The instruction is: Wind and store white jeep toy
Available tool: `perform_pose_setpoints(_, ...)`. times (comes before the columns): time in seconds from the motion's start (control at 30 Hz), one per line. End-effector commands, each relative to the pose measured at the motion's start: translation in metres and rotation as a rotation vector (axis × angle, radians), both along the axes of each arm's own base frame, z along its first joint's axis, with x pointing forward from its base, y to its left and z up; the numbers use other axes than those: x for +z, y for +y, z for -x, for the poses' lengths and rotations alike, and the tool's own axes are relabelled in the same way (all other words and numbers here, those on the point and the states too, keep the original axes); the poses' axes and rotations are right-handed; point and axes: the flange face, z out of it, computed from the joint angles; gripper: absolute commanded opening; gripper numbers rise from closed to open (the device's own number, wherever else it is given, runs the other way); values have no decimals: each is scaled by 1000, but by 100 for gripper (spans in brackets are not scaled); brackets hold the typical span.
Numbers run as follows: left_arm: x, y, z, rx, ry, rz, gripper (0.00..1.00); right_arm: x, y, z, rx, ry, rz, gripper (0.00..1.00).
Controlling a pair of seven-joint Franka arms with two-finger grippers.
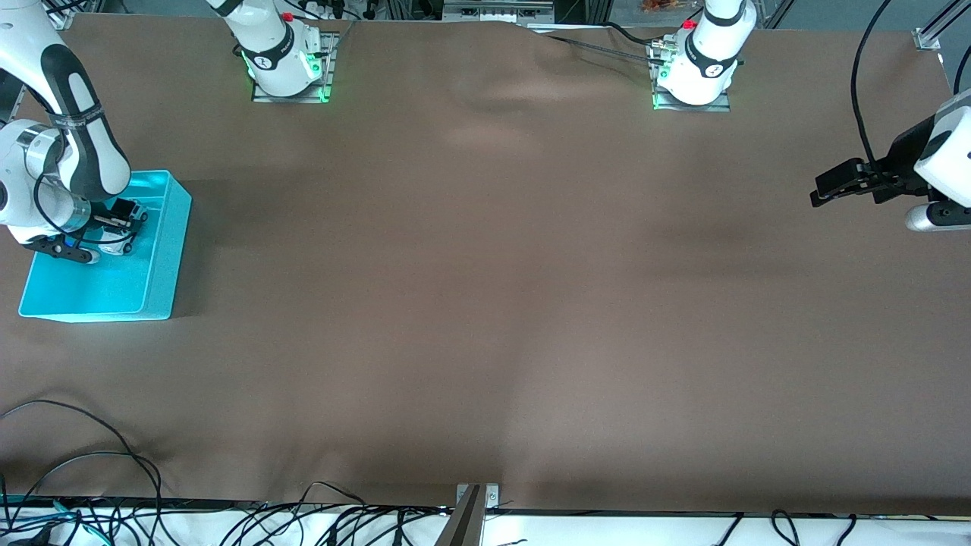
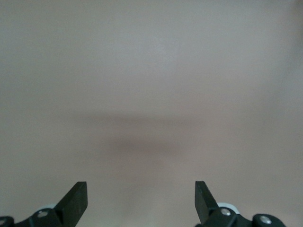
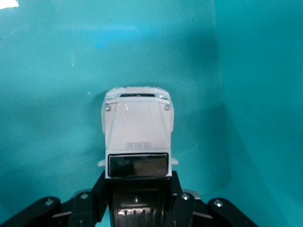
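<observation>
The white jeep toy [image 3: 137,132], with a black roof and dark windscreen, is inside the cyan bin [image 1: 176,250] at the right arm's end of the table. My right gripper [image 3: 137,198] is shut on it, with one finger [image 3: 100,191] against each side of its rear half. In the front view this gripper [image 1: 120,224] is low inside the bin and mostly hides the toy. I cannot tell whether the toy touches the bin's floor [image 3: 47,94]. My left gripper [image 2: 141,201] is open and empty over bare table at the left arm's end [image 1: 834,186], where that arm waits.
The bin's wall [image 3: 255,94] rises close beside the jeep. A brown cloth [image 1: 485,303] covers the table. Black cables [image 1: 91,470] lie along the table edge nearest the front camera.
</observation>
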Motion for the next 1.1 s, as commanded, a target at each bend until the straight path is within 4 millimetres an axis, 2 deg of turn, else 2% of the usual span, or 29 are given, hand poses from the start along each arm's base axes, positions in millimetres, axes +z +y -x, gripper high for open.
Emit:
perform_pose_setpoints(0.0, 3, 2, -1, -9, -6, 27, 100, -31, 2, 5, 15, 29, 21, 0)
perform_pose_setpoints(0.1, 3, 2, -1, -9, -6, 27, 100, -36, 2, 5, 25, 40, 25, 2)
perform_pose_setpoints(0.13, 3, 2, -1, -9, -6, 27, 100, -36, 1, 5, 24, 39, 26, 26)
perform_pose_setpoints(0.17, 3, 2, -1, -9, -6, 27, 100, -36, 1, 4, 24, 37, 27, 58)
perform_pose_setpoints(0.2, 3, 2, -1, -9, -6, 27, 100, -36, 1, 4, 27, 38, 27, 86)
perform_pose_setpoints(0.23, 4, 2, -1, -9, -7, 25, 100, -33, 2, 2, 21, 32, 30, 100)
perform_pose_setpoints(0.5, 3, 2, -1, -9, -6, 25, 100, -3, 3, -3, 9, 15, 35, 100)
perform_pose_setpoints(0.6, 3, 2, -1, -9, -6, 25, 100, 19, 7, -7, 12, -2, 36, 100)
perform_pose_setpoints(0.87, 3, 2, -1, -9, -6, 25, 100, 95, 24, -17, 7, 1, 33, 100)
perform_pose_setpoints(1.07, 3, 2, -1, -9, -6, 25, 100, 123, 48, -25, 29, -10, 28, 100)
